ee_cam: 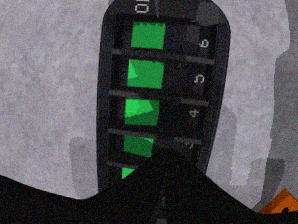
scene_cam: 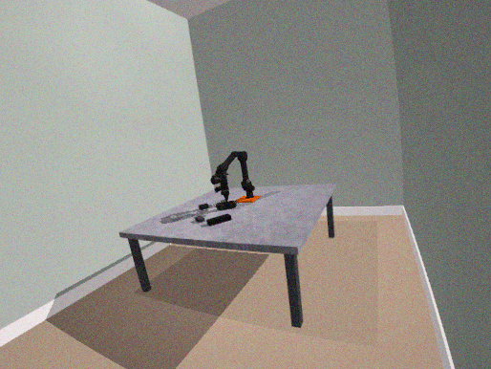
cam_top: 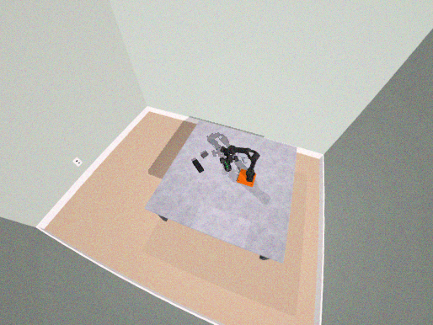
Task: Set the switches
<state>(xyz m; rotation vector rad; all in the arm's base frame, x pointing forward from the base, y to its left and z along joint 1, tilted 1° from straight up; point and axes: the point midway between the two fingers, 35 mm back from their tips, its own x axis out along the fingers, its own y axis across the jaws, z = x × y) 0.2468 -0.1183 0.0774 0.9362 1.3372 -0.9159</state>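
The dark grey controller unit (ee_cam: 107,63) (cam_top: 227,167) (scene_cam: 226,206) lies flat on its base on the grey bench (cam_top: 219,210) (scene_cam: 267,225), switches facing up. In the wrist view its rocker switches run in a column, green ends on the left under the word ON and numbers 6, 5 and 4 on the right. My gripper (ee_cam: 166,157) (cam_top: 226,162) (scene_cam: 224,197) is shut and empty. Its closed fingertips point straight down onto the unit around switch 3. They hide the lower switches. I cannot tell which end of each rocker is down.
A long dark module (cam_top: 197,165) (scene_cam: 219,219) lies left of the unit, with a small grey block (cam_top: 204,154) (scene_cam: 203,206) behind it. The arm stands on an orange base plate (cam_top: 243,179) (scene_cam: 248,199) (ee_cam: 286,201) right of the unit.
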